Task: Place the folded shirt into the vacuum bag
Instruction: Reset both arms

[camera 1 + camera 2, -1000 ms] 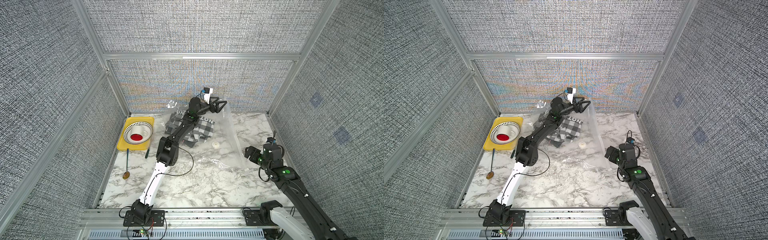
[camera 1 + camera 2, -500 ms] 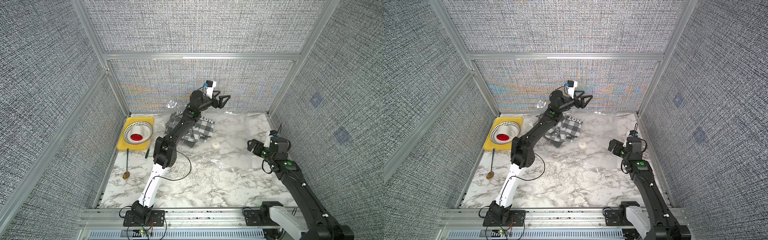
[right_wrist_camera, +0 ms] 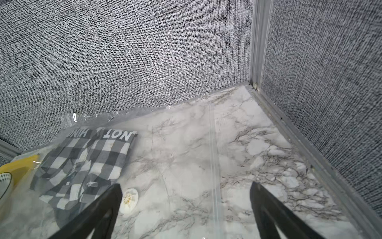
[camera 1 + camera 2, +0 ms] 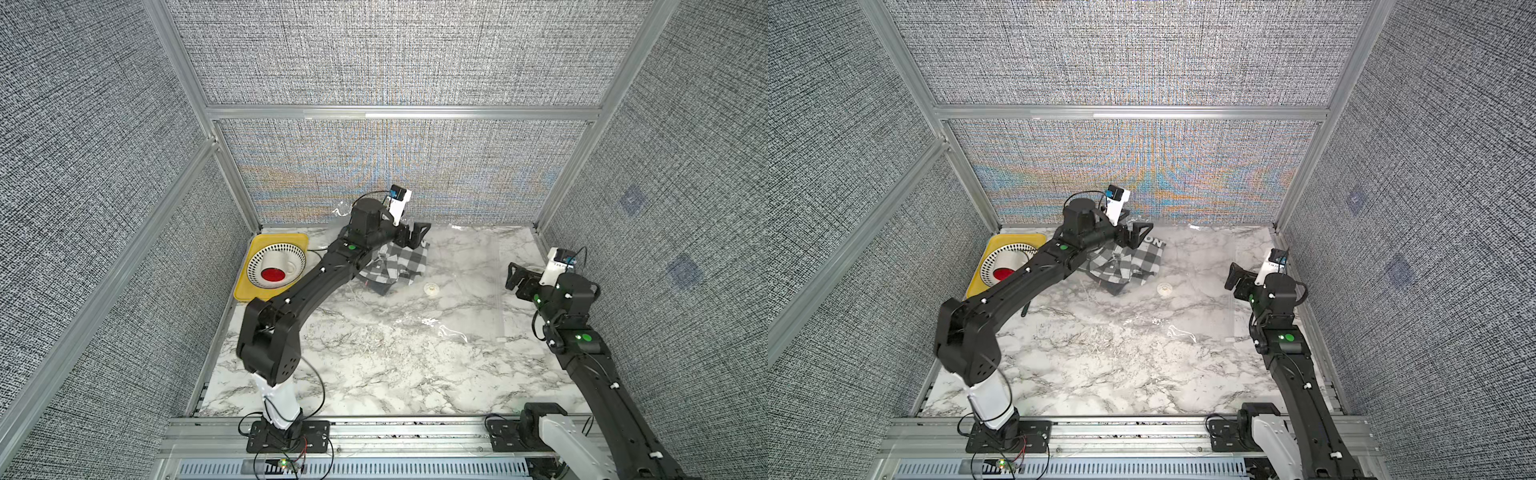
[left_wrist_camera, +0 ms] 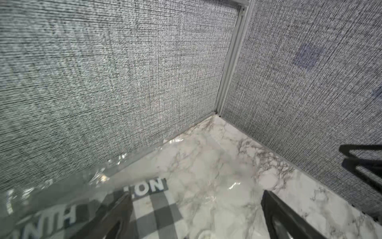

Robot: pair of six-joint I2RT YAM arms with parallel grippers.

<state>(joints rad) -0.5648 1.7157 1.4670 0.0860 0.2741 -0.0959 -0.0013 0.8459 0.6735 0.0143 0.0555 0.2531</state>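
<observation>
The folded shirt (image 4: 399, 266) (image 4: 1129, 266), black-and-white checked with white lettering, lies at the back of the marble table under the clear film of the vacuum bag (image 4: 465, 282). In the right wrist view the shirt (image 3: 82, 165) shows beneath the plastic, beside the bag's round white valve (image 3: 129, 199). My left gripper (image 4: 415, 235) (image 5: 196, 196) hangs open high above the shirt's far lettered end, holding nothing. My right gripper (image 4: 517, 280) (image 3: 185, 185) stands open above the bag's right part, near its zip strip (image 3: 213, 165), also empty.
A yellow tray (image 4: 251, 291) with a white perforated bowl (image 4: 286, 253) sits at the back left, close to the shirt. The left arm's elbow (image 4: 268, 332) rises over the table's left side. Grey walls stand close behind and to the right.
The raised bag film has dropped flat on the table. My left gripper came from the back wall to over the shirt. My right gripper rose higher over the table.
</observation>
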